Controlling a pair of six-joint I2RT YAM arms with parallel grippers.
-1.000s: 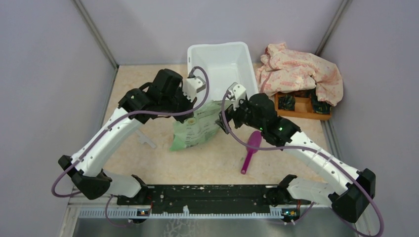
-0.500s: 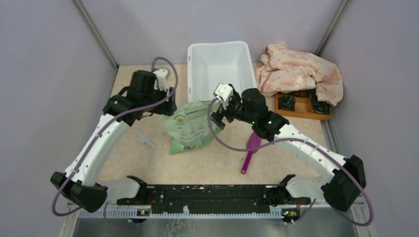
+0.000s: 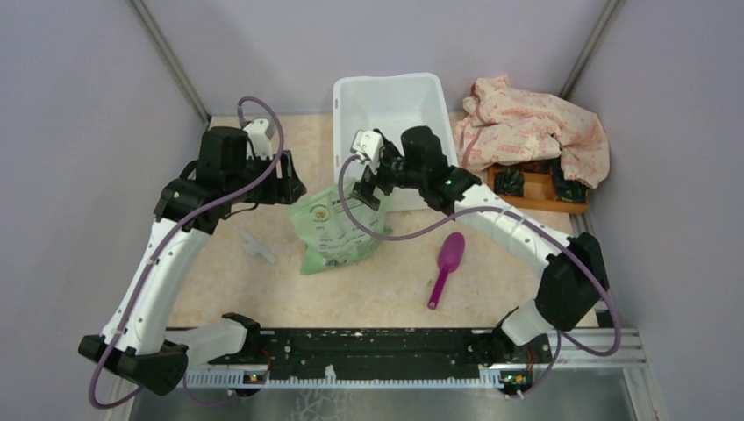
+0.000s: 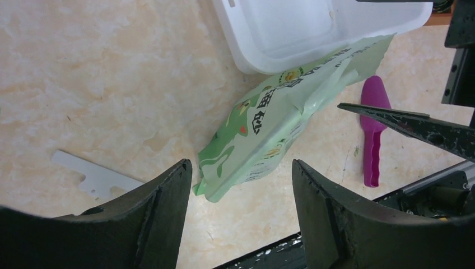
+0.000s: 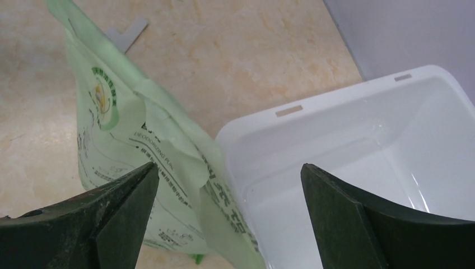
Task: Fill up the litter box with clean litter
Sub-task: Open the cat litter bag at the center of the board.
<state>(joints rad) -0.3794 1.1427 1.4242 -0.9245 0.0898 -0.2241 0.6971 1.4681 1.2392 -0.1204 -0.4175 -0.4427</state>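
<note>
The litter box (image 3: 390, 105) sits at the far middle of the table (image 3: 228, 272). It is a white plastic tub, rectangular with rounded corners, a rolled rim and smooth, glossy inner walls. In my right wrist view its floor shines bare and white.

My left gripper (image 4: 241, 168) hangs over the table to the left of the tub. Its two black fingers are spread apart with nothing between them. My right gripper (image 5: 229, 166) hovers above the tub's near left corner, its fingers splayed wide and likewise empty.

Between the two grippers lies the bag (image 3: 338, 230), a soft, crinkled film pouch in pale green and white with printed lettering and a round emblem. Its creased upper end leans against the tub's near wall, and its lower end rests on the beige, marble-patterned tabletop.

To the right of the bag, apart from it, lies a magenta plastic scoop (image 3: 447, 267) with an oval bowl and a straight handle. To the bag's left lies a flat white notched strip (image 3: 257, 246). At the far right a rumpled pink floral cloth (image 3: 535, 127) drapes partly over a small wooden tray (image 3: 540, 203) with compartments.
</note>
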